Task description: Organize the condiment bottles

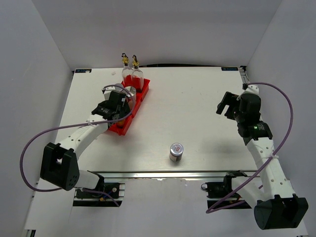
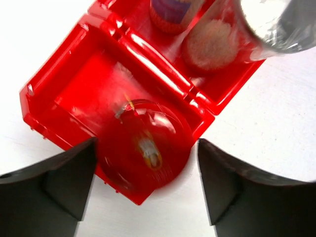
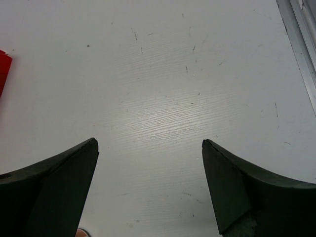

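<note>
The red-lidded dark jar (image 2: 145, 150) stands at the near end of the red divided tray (image 2: 74, 84). My left gripper (image 2: 145, 187) is open around it: the left finger touches the lid, and the right finger stands a little apart. In the top view this gripper (image 1: 114, 112) hovers over the tray (image 1: 139, 101). Two clear cruets with gold spouts (image 1: 131, 69) stand at the tray's far end. A silver-capped shaker (image 2: 281, 24) stands in a middle compartment. The silver-lidded short jar (image 1: 176, 151) stands alone on the table. My right gripper (image 1: 226, 104) is open and empty.
The white table (image 1: 197, 108) is walled in white on three sides. A metal rail (image 1: 163, 175) runs along its near edge. The right wrist view shows bare tabletop (image 3: 158, 98) and a sliver of the red tray (image 3: 3, 69) at the left.
</note>
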You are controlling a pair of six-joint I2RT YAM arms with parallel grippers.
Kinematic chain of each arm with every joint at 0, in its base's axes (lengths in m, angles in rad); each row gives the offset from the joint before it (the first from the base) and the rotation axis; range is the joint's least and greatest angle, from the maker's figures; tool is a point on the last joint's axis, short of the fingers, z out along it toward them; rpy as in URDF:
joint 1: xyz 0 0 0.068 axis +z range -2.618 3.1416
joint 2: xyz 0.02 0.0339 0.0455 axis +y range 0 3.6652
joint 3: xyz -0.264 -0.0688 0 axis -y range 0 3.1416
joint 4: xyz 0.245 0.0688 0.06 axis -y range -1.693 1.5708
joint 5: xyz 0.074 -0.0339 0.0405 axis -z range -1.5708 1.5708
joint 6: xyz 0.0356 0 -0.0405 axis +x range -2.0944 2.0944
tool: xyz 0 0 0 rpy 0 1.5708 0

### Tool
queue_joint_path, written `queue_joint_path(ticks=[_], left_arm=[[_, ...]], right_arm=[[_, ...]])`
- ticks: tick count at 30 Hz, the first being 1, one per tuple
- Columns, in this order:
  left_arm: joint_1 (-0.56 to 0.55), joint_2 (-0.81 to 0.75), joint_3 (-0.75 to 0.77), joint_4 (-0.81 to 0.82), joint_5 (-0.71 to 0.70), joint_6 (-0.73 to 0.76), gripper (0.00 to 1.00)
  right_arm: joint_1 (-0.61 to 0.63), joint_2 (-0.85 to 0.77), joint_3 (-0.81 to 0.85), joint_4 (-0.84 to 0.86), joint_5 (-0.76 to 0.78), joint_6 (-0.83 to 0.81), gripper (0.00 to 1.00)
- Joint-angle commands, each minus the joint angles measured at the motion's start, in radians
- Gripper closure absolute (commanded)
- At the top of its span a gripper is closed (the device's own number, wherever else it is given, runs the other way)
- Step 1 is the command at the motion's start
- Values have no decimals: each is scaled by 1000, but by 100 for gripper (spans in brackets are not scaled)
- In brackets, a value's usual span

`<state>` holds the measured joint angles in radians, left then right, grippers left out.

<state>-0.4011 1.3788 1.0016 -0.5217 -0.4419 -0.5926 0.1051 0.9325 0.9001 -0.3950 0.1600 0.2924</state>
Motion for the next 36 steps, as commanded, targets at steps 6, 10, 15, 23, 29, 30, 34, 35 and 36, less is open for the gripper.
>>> queue_joint_path(ticks=[6, 10, 15, 23, 29, 30, 34, 35, 36], left_arm=[[7, -79, 94, -60, -69, -26, 2], [7, -128, 190, -126, -113, -23, 2], [-80, -173, 264, -57, -109, -4, 2], [-521, 81, 407, -46, 125, 279, 2], [-622, 204, 331, -1, 394, 344, 2], [-633, 219, 328, 9, 397, 344, 2], [-659, 261, 287, 44, 483, 336, 2], [-662, 263, 257, 70, 511, 332, 2], [-666, 270, 246, 75, 540, 321, 2]], right_arm=[[-2, -61, 10, 24, -19, -1, 11], [-2, -63, 11, 22, -23, -2, 10], [-2, -61, 11, 21, -30, -4, 11], [-2, -64, 5, 35, -82, -15, 11], [-2, -58, -3, 53, -106, -19, 11], [-2, -55, -1, 53, -108, -18, 11], [-1, -52, -1, 45, -123, -15, 11], [-2, -54, -1, 45, -131, -13, 11], [-2, -54, -3, 47, -137, -15, 11]])
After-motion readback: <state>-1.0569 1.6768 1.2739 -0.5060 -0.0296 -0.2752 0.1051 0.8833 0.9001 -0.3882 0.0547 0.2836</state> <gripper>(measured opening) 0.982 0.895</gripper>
